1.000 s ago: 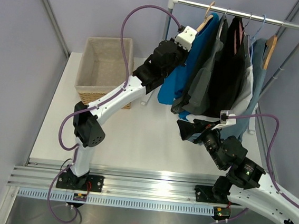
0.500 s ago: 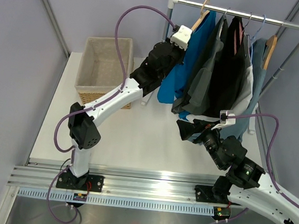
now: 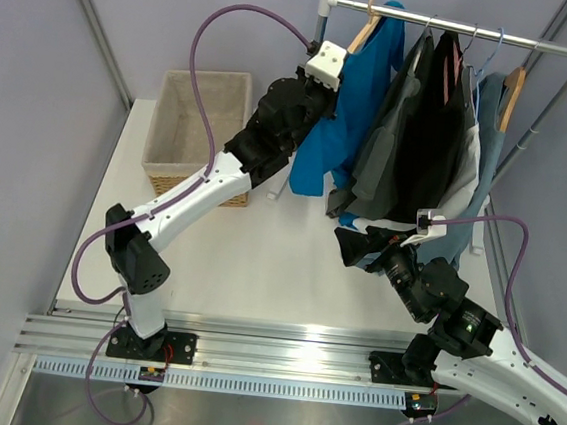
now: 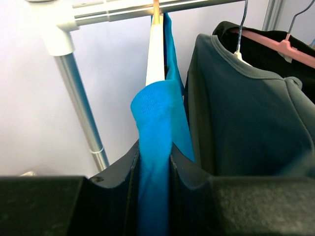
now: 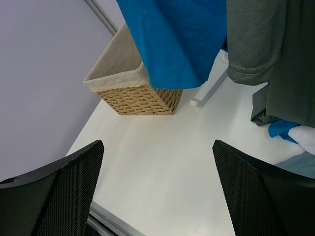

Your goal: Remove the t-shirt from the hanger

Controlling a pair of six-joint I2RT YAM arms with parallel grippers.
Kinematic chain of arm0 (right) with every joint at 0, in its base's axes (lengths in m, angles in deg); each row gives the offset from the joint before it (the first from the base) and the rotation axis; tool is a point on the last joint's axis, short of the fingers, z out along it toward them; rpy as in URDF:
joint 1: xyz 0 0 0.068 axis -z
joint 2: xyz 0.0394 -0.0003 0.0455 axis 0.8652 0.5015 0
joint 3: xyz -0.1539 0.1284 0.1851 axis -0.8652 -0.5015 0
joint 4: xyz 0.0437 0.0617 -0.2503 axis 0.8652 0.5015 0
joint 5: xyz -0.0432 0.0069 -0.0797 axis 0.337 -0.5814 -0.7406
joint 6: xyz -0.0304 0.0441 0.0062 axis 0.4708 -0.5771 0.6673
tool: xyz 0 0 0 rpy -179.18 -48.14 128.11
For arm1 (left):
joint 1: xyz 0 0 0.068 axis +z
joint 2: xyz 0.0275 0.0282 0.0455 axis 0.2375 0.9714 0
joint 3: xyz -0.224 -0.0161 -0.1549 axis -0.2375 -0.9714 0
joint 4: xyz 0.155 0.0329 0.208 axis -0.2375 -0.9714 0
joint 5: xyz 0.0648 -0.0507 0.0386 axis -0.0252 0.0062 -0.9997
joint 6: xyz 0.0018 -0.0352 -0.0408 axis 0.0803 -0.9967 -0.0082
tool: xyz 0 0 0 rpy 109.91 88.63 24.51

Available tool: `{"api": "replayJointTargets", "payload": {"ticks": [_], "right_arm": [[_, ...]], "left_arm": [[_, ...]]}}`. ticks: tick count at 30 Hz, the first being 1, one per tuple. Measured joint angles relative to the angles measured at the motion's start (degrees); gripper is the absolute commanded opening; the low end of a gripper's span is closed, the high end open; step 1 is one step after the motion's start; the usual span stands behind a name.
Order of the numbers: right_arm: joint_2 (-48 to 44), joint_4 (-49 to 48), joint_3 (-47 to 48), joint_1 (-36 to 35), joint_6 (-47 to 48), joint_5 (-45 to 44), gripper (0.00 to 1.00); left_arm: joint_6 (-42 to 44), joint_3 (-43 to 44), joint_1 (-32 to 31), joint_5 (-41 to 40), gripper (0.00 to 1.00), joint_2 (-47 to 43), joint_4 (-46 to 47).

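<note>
The left hand (image 4: pixel 153 167) is pinched nearly closed on a fold of the blue t-shirt (image 4: pixel 156 123), with only the thickness of the cloth between its two fingers. The grip sits at the shirt's shoulder edge, just below the wooden hanger (image 4: pixel 155 49), which rises straight above the hand to the rail (image 4: pixel 123 10). Taking hold there looks deliberate: it is the part that has to slide off the hanger's arm, so a pull down and away from the hanger should free that side first.

The shirt is not yet off. Its top is draped over the hanger, and the rest hangs down past the hand toward the counter (image 3: pixel 259 260). Just to the right of the hand hangs a grey shirt (image 4: pixel 246 108), close enough that a sideways pull could drag it along.

The right hand (image 5: pixel 157 147) is spread wide and holds nothing. It is well above the counter, in front of the hanging clothes, with the blue hem above and ahead of it. From there it could plausibly catch or steady the cloth. A basket (image 5: pixel 133 88) stands beyond it.
</note>
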Motion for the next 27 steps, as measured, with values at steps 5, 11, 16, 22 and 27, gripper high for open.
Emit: {"api": "replayJointTargets", "payload": {"ticks": [5,11,16,22,27], "right_arm": [[0.04,0.00,0.00,0.00,0.02,0.00,0.99],[0.13,0.00,0.00,0.00,0.26,0.28,0.99],[2.38,-0.07,1.07,-0.02,2.27,1.42,0.95],[8.79,-0.15,6.12,-0.02,6.23,2.97,0.68],[16.20,-1.49,15.74,-0.04,10.64,8.74,0.63]], "left_arm": [[-0.20,-4.79,0.00,-0.59,0.00,-4.63,-0.55],[-0.46,-15.65,0.00,-2.03,0.00,-14.45,-2.47],[-2.38,-24.35,-0.02,-2.54,0.00,-25.35,-9.09],[-5.57,-36.33,-5.99,-3.76,0.00,-42.82,-18.25],[-12.96,-40.46,-10.23,0.44,0.00,-53.46,-25.83]]}}
